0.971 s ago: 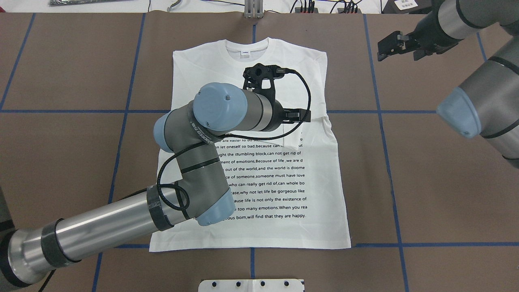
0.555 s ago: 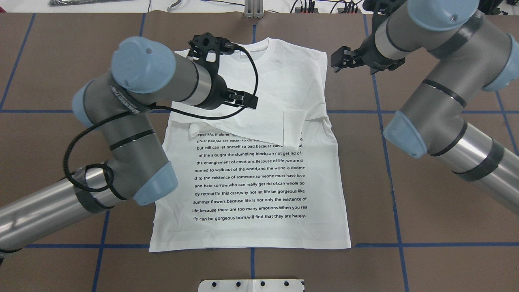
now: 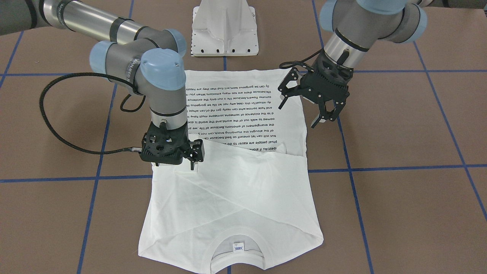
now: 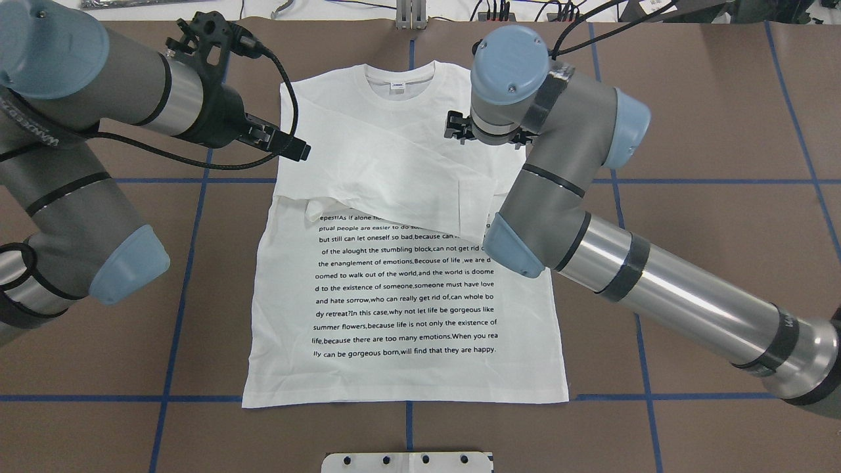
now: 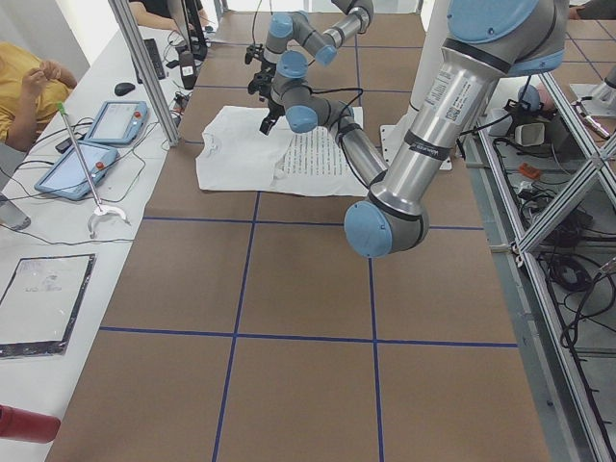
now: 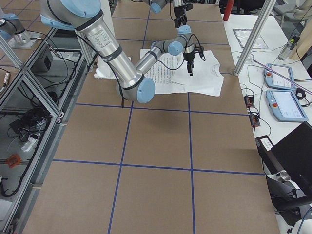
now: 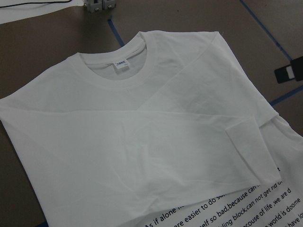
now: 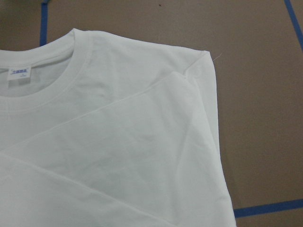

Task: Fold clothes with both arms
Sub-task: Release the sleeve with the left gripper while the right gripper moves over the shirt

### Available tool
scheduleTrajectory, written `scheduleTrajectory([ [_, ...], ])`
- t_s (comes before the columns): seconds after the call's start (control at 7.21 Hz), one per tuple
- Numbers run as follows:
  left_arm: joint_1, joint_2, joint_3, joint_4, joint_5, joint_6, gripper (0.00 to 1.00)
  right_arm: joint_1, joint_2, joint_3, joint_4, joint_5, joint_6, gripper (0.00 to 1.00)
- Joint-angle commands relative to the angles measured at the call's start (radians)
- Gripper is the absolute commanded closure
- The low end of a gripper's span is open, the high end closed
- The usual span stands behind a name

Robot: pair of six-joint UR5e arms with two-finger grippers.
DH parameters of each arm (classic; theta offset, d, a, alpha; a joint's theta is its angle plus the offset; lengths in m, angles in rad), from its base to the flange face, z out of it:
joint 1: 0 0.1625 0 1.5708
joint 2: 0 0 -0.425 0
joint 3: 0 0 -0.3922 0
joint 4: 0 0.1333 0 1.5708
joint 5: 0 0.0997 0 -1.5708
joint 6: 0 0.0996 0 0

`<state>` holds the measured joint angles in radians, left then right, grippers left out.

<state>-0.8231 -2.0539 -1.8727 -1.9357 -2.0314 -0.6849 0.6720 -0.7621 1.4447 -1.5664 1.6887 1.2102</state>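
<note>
Shirt: T-shirt (image 4: pixel 407 378) flat, centre of bench (image 4: pixel 709 131), collar (image 4: pixel 401 73) 12 o'clock overhead.
Print (image 4: pixel 404 289): we read "will find that they are happy."
Left hand (image 3: pixel 326 118): wide, empty, 10 o'clock edge.
Right hand (image 3: pixel 193 163): spread wide.

Log: I see the table (image 4: pixel 723 98) covered in brown sheet, gridded with blue tape lines (image 4: pixel 709 397). Along the table's far edge runs a white bench (image 5: pixel 58 231) with a teach pendant (image 5: pixel 117 120) and loose cables. An aluminium post (image 5: pixel 144 72) stands at that edge. Behind the table's robot side is an aluminium frame (image 5: pixel 544 332). Light is even.
</note>
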Motion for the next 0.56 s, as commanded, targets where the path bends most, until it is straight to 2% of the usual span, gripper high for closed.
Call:
scheduleTrajectory([
  [0.0, -0.008, 0.012, -0.006, 0.0, -0.009, 0.012, 0.0, -0.049, 0.024, -0.055, -0.055, -0.069, 0.034, 0.0],
  [0.42, -0.008, 0.017, -0.006, 0.0, -0.01, 0.005, 0.0, -0.066, 0.038, -0.058, -0.115, -0.104, 0.034, 0.0],
])
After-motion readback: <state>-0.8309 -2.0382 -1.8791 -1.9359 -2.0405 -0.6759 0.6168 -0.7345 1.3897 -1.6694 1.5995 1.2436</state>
